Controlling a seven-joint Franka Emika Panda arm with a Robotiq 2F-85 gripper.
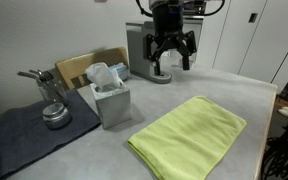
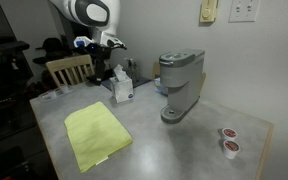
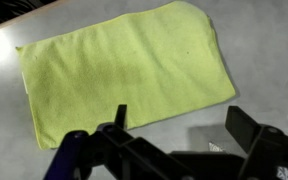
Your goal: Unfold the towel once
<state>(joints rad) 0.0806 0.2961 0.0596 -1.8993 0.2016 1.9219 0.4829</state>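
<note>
Wrist view looked straight down on the towel (image 3: 124, 70), a lime yellow-green rectangle lying flat on the grey table (image 3: 264, 50), with nothing on top of it. The gripper (image 3: 181, 115) hung above the towel's long edge, its two dark fingers (image 3: 119, 122) spread wide apart and holding nothing (the bare table showed between them).

In an exterior view the gripper (image 1: 171, 58) was raised well above the tabletop (image 1: 239, 90), jaws splayed, in front of the coffee machine (image 1: 142, 48) at the back. The towel (image 1: 189, 135) lay nearer the camera, clear of everything else. Beside it stood a white tissue box (image 1: 112, 100), and beyond that a dark grey mat (image 1: 24, 135) carried a metal utensil (image 1: 52, 112). A wooden chair (image 1: 84, 68) stood behind the box.

In an exterior view from across the table, the towel (image 2: 96, 135) lay near the table's edge, and the tissue box (image 2: 123, 88) sat between it and the arm. The coffee machine (image 2: 181, 85) stood well apart from the towel, and two small pods (image 2: 228, 140) rested near the far corner.
</note>
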